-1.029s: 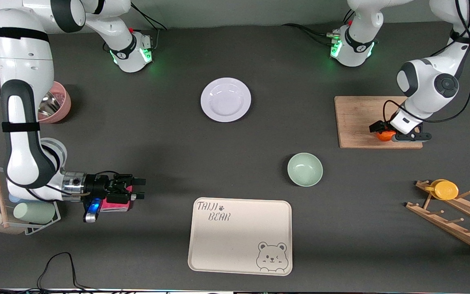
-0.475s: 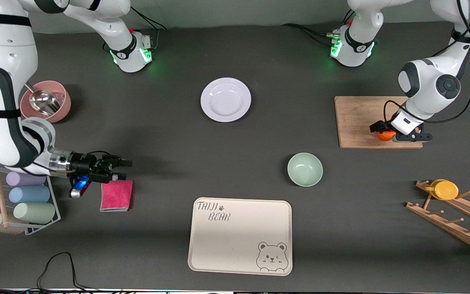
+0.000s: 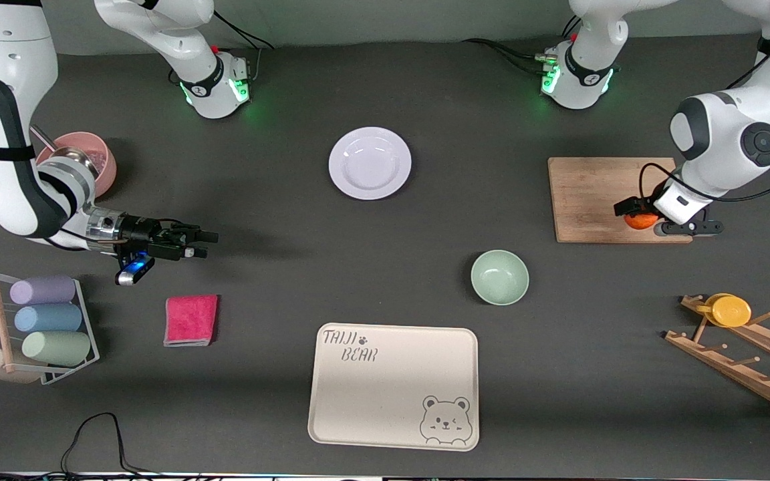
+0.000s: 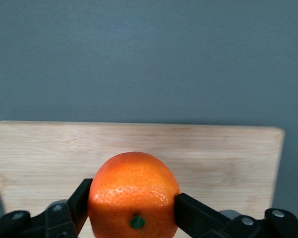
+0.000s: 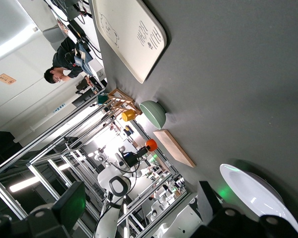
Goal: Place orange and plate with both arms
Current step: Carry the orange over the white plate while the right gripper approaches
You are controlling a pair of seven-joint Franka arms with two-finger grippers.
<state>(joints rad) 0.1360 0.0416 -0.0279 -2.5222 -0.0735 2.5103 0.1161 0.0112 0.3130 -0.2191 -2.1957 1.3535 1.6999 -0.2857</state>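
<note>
The orange (image 3: 640,221) is a small bright mandarin held over the corner of the wooden cutting board (image 3: 599,199) at the left arm's end. My left gripper (image 3: 643,220) is shut on it; in the left wrist view the orange (image 4: 134,196) sits between the two black fingers (image 4: 196,218). The pale white-lavender plate (image 3: 369,163) lies in the middle of the table, near the bases, and shows in the right wrist view (image 5: 256,196). My right gripper (image 3: 203,244) is open and empty above bare table, toward the right arm's end, pointing toward the table's middle.
A mint-green bowl (image 3: 499,277) and a beige bear tray (image 3: 393,385) lie nearer the camera than the plate. A pink cloth (image 3: 190,320), a cup rack (image 3: 34,321) and a pink bowl with a ladle (image 3: 81,162) are at the right arm's end. A wooden rack with a yellow mug (image 3: 729,310) is at the left arm's end.
My right gripper has moved away from over the pink cloth toward the bases, empty. My left gripper has shifted slightly with the orange toward the board's edge.
</note>
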